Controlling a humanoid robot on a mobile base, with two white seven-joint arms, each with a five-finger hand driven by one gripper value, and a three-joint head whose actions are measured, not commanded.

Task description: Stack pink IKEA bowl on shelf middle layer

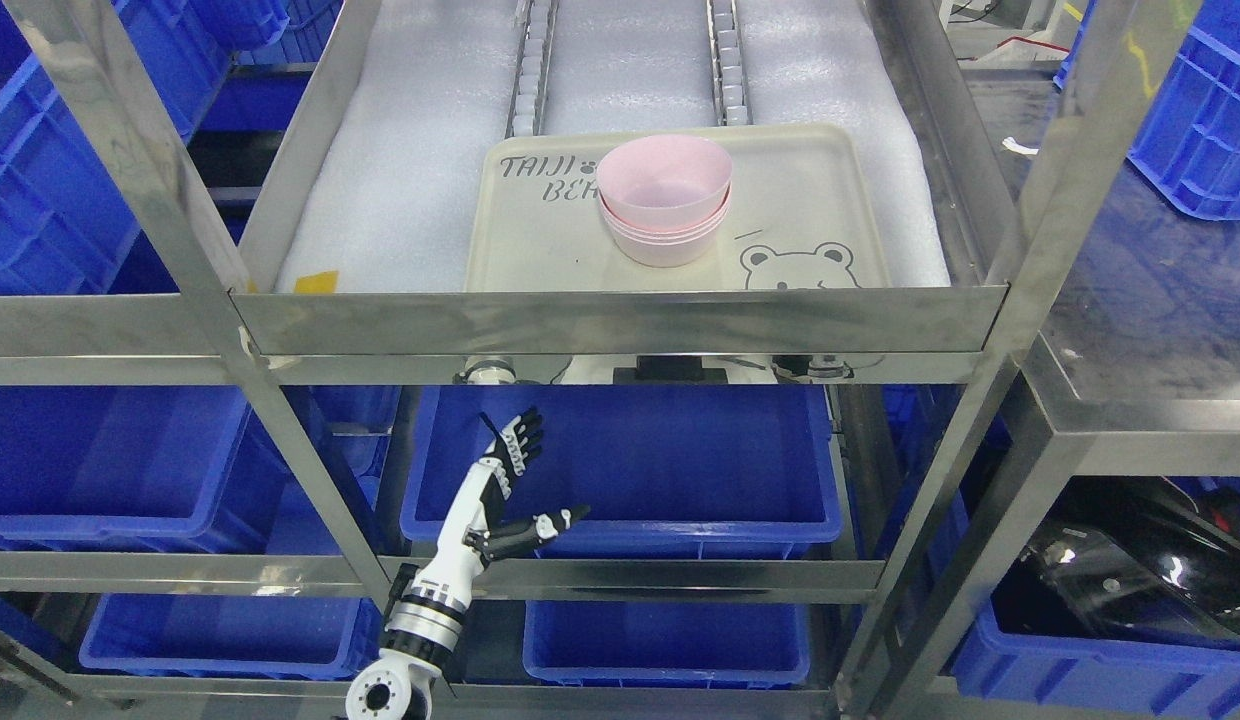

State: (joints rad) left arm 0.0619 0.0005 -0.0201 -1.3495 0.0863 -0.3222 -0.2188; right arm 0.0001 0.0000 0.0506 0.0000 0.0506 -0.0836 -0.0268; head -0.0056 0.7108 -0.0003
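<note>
A stack of pink bowls [665, 199] stands upright on a cream tray [800, 200] with a bear drawing, on the steel shelf layer covered in white foam. My left hand [525, 480] is below that layer, in front of a blue bin [630, 470]. Its fingers are spread, thumb out to the right, and it holds nothing. It is well below and left of the bowls. The right arm does not show.
The shelf's steel front rail [620, 320] and slanted posts [150, 200] frame the layer. Blue bins fill the lower layers [130, 460] and stand at both sides. A black object [1110, 570] lies at the lower right.
</note>
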